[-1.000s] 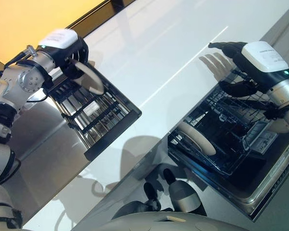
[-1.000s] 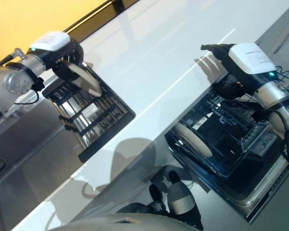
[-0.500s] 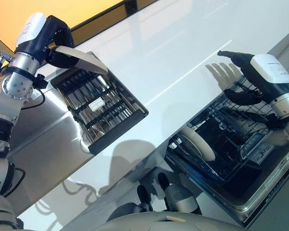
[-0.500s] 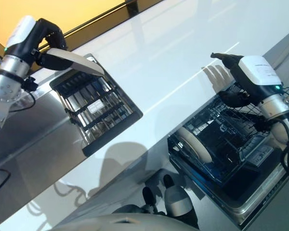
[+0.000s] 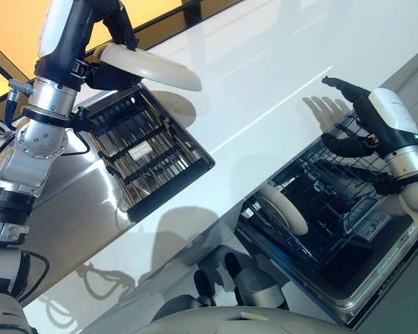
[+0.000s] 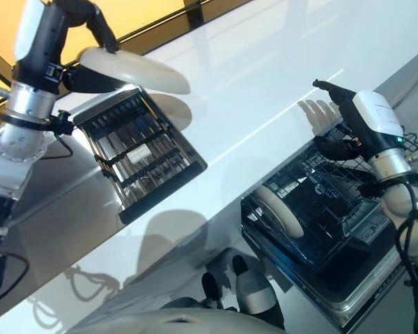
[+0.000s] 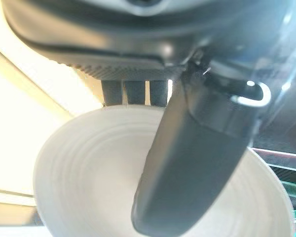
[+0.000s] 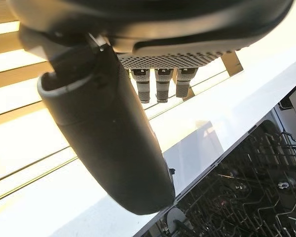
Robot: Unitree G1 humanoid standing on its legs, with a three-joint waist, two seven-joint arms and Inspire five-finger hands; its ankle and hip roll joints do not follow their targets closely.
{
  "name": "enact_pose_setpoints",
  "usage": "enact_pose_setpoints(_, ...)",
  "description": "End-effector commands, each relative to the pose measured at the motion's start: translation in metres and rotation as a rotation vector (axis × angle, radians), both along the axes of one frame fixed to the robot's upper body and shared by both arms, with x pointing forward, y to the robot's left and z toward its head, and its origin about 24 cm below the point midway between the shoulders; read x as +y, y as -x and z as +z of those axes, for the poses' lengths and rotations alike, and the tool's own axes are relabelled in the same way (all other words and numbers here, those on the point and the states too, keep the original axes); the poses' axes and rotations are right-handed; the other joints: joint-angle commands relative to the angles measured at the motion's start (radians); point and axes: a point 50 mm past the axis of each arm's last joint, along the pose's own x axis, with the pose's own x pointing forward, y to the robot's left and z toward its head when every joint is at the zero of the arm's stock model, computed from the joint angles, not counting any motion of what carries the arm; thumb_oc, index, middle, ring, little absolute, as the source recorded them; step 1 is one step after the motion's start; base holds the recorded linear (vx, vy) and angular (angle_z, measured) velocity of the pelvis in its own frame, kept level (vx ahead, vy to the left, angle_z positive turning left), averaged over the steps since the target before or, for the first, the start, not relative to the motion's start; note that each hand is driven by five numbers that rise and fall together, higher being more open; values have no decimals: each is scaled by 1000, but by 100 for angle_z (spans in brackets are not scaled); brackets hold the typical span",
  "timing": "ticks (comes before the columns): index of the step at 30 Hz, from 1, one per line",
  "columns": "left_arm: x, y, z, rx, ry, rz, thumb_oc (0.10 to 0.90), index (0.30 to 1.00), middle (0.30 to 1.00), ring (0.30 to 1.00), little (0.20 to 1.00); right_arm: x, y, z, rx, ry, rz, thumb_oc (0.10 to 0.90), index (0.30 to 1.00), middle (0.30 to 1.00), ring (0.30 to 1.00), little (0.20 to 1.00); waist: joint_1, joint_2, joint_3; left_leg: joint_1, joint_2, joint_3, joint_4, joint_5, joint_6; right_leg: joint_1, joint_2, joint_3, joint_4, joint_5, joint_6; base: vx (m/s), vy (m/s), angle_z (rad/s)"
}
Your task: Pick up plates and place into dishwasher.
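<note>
My left hand (image 5: 104, 42) is shut on a cream plate (image 5: 153, 66), pinching it between thumb and fingers and holding it lifted above the black dish rack (image 5: 150, 156) on the counter. In the left wrist view the thumb (image 7: 197, 163) lies across the ribbed plate (image 7: 89, 187). My right hand (image 5: 359, 115) hovers open over the far edge of the dishwasher's lower rack (image 5: 327, 209). One cream plate (image 5: 285, 209) stands upright in that rack at its near left side.
The white countertop (image 5: 265, 76) runs diagonally between the dish rack and the dishwasher. A steel draining surface (image 5: 70, 209) lies to the left of the dish rack. The open dishwasher door (image 5: 376, 285) lies at the lower right.
My left hand has lifted the plate out of the dish rack and raised it higher, turning it flatter. My right hand has shifted slightly and stays open.
</note>
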Motion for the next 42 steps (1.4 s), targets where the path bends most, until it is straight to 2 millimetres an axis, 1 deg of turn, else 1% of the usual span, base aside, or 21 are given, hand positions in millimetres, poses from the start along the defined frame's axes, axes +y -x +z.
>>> enact_pose_setpoints(1, 9, 14, 35, -178, 227, -89, 100, 300, 300, 300, 200, 42, 12, 77, -454, -154, 292, 800, 900, 900, 900, 900, 95, -22, -233, -3, -10, -20, 35, -84, -28, 11, 9, -42, 77, -115, 103, 0, 0, 0)
enact_pose_setpoints(4, 1, 16, 35, -145, 294, -183, 100, 300, 300, 300, 200, 44, 12, 74, -463, -172, 302, 800, 900, 900, 900, 900, 95, -22, -233, -1, -10, -22, 35, -84, -27, 12, 9, -43, 79, -116, 102, 0, 0, 0)
enact_pose_setpoints(7, -14, 20, 31, -120, 369, -310, 100, 300, 300, 300, 200, 49, 14, 75, -494, -192, 310, 800, 900, 900, 900, 900, 94, -22, -230, 2, -11, -26, 33, -86, -23, 13, 9, -41, 80, -117, 101, 0, 0, 0)
enact_pose_setpoints(8, -15, 21, 30, -117, 373, -320, 100, 300, 300, 300, 200, 49, 14, 74, -497, -194, 311, 800, 900, 900, 900, 900, 95, -22, -230, 3, -11, -27, 33, -87, -23, 13, 9, -41, 81, -117, 101, 0, 0, 0)
enact_pose_setpoints(13, -34, 22, 22, -75, 372, -406, 100, 300, 300, 300, 200, 54, 16, 77, -527, -204, 325, 800, 900, 900, 900, 900, 90, -25, -228, 7, -12, -27, 31, -89, -20, 13, 7, -41, 82, -116, 104, 0, 0, 0)
enact_pose_setpoints(18, -45, 23, 19, -31, 362, -451, 100, 300, 300, 300, 200, 55, 18, 80, -529, -182, 316, 800, 900, 900, 900, 900, 84, -26, -228, 8, -12, -22, 25, -87, -19, 12, 7, -38, 80, -112, 107, 0, 0, 0)
enact_pose_setpoints(21, -47, 21, 17, -1, 355, -448, 100, 300, 300, 300, 200, 49, 22, 82, -528, -137, 277, 800, 900, 900, 900, 900, 72, -29, -227, 9, -10, -12, 21, -86, -19, 8, 9, -34, 81, -109, 110, 0, 0, 0)
enact_pose_setpoints(26, -40, 16, 17, 32, 352, -426, 100, 300, 300, 300, 200, 32, 30, 86, -503, -42, 189, 800, 900, 900, 900, 900, 44, -32, -231, 8, -7, 11, 18, -87, -19, -4, 12, -21, 85, -105, 114, 0, 0, 0)
enact_pose_setpoints(27, -38, 15, 18, 39, 349, -417, 100, 300, 300, 300, 200, 27, 33, 87, -492, -19, 160, 800, 900, 900, 900, 900, 32, -33, -233, 8, -6, 20, 17, -87, -18, -8, 14, -13, 86, -104, 115, -6, 16, -4)
enact_pose_setpoints(32, -35, 10, 17, 62, 359, -409, 100, 300, 300, 300, 200, 14, 41, 88, -470, 12, 108, 800, 900, 900, 900, 900, 5, -38, -236, 10, -4, 43, 14, -91, -15, -16, 19, 5, 89, -100, 118, -7, 11, -8)
enact_pose_setpoints(36, -39, 5, 15, 77, 358, -408, 100, 300, 300, 300, 200, 7, 45, 88, -466, 22, 75, 800, 900, 900, 900, 900, -18, -40, -240, 12, -1, 63, 12, -93, -13, -23, 20, 15, 89, -94, 121, -10, 12, -12)
enact_pose_setpoints(42, -43, -1, 13, 98, 366, -425, 100, 300, 300, 300, 200, -1, 50, 86, -444, 14, 51, 800, 900, 900, 900, 900, -40, -45, -244, 15, 3, 84, 10, -96, -11, -28, 21, 26, 84, -85, 126, -8, 4, -11)
